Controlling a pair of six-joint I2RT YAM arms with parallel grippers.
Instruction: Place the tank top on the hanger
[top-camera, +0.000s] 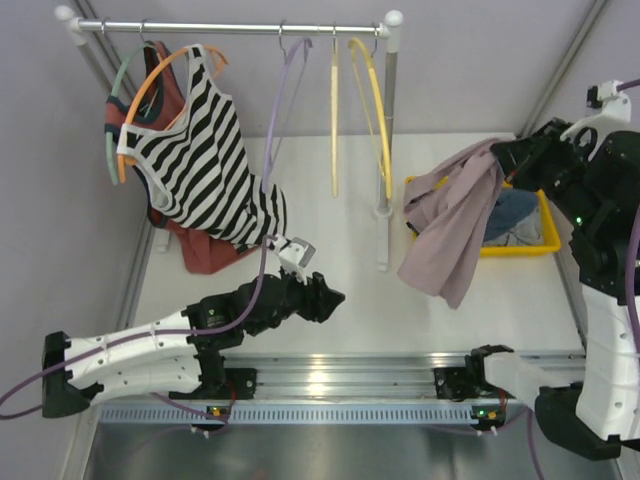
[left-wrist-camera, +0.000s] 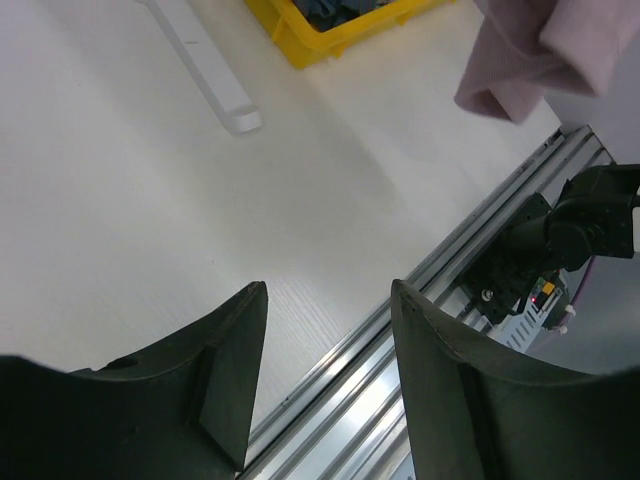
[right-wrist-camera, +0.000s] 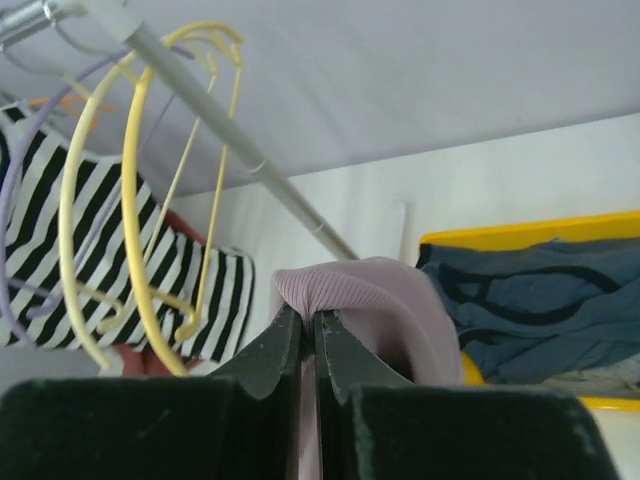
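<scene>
The dusty pink tank top (top-camera: 450, 225) hangs bunched from my right gripper (top-camera: 498, 150), above the left edge of the yellow bin. In the right wrist view the jaws (right-wrist-camera: 308, 318) are shut on a ribbed fold of the top (right-wrist-camera: 375, 300). Its lower edge also shows in the left wrist view (left-wrist-camera: 540, 50). The lavender hanger (top-camera: 283, 100) hangs bare on the rack's rod, between the striped top and the pale yellow hangers. My left gripper (top-camera: 335, 297) is open and empty, low over the table's front middle (left-wrist-camera: 328, 290), left of the hanging top.
A black-and-white striped top (top-camera: 195, 160) on an orange hanger covers a rust-red garment (top-camera: 205, 250). Two pale yellow hangers (top-camera: 375, 110) hang by the rack's right post (top-camera: 388, 150). A yellow bin (top-camera: 545, 245) holds blue clothes. A metal rail (top-camera: 330, 375) runs along the front.
</scene>
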